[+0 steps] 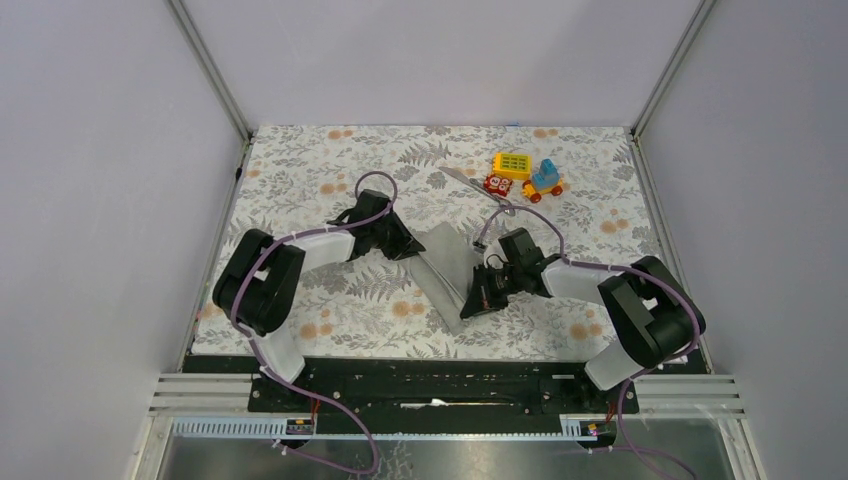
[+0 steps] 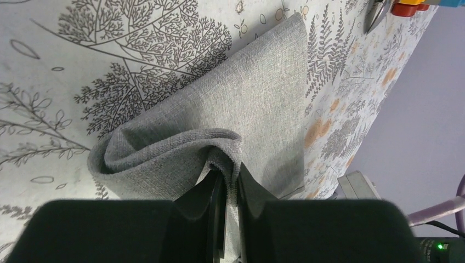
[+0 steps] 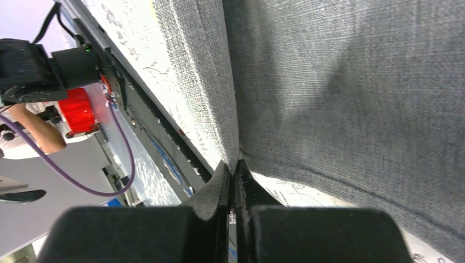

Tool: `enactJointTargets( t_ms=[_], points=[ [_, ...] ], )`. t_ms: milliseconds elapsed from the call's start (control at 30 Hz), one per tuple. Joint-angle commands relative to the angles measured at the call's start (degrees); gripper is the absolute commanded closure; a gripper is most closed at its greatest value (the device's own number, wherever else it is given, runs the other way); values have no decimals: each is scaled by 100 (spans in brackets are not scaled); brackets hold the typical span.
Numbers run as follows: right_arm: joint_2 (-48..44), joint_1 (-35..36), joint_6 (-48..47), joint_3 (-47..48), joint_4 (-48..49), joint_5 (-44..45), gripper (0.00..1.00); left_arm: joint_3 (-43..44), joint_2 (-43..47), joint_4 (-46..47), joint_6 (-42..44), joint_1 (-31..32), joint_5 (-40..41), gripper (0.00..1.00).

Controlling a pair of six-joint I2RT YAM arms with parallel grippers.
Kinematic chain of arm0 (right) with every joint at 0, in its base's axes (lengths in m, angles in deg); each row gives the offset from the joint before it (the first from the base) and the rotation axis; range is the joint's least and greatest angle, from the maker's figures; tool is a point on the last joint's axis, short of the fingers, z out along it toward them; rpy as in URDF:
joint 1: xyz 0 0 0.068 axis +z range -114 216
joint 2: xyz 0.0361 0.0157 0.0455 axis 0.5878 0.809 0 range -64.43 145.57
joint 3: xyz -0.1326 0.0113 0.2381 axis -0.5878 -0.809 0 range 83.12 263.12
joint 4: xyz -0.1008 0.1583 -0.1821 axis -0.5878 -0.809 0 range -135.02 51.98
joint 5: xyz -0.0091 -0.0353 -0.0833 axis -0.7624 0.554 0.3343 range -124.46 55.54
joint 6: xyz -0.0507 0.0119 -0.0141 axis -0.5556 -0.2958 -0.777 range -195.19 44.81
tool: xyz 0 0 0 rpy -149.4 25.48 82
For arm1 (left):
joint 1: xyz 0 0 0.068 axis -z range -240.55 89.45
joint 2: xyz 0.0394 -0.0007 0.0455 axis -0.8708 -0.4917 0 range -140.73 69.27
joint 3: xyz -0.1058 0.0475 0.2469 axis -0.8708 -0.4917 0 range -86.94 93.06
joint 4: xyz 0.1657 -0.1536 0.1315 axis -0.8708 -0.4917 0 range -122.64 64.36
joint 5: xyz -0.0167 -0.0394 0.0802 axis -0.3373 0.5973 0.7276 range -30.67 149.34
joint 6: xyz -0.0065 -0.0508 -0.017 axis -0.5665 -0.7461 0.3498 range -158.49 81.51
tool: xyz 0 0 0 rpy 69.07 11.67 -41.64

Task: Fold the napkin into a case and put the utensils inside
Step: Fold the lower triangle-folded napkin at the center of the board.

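Observation:
The grey napkin (image 1: 447, 265) lies partly folded in the middle of the floral tablecloth, held between both arms. In the left wrist view the napkin (image 2: 257, 98) bulges in a loose fold, and my left gripper (image 2: 230, 176) is shut on that fold's edge. In the top view my left gripper (image 1: 410, 248) is at the napkin's left corner. My right gripper (image 1: 472, 306) is at its near corner. The right wrist view shows that gripper (image 3: 234, 167) shut on the lifted edge of the napkin (image 3: 351, 82). The silver utensils (image 1: 472, 184) lie behind the napkin; one tip (image 2: 377, 13) shows in the left wrist view.
Colourful toy blocks sit at the back right: a yellow one (image 1: 512, 164), a red one (image 1: 495, 183) and a blue-and-yellow one (image 1: 545, 180). The tablecloth (image 1: 330, 300) ends at the black rail along the near edge. Metal frame posts stand at the back corners.

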Motion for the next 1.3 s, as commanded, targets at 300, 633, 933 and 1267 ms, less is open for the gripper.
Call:
enactJointTargets(
  t_ms=[300,633,933,1267],
  points=[
    [-829,-23,-765,774,-1506,1439,40,346,-478,334,17,8,103,84],
    [-131,78,-463,1262,782,1294,19,353,-403,288,123,6,8,84],
    [1301,333,-743,1990,1363,880,35,372,-385,260,165,4,-48,84],
    [1927,484,-491,2342,1265,1846,80,371,-225,305,178,-15,-244,72]
  ],
)
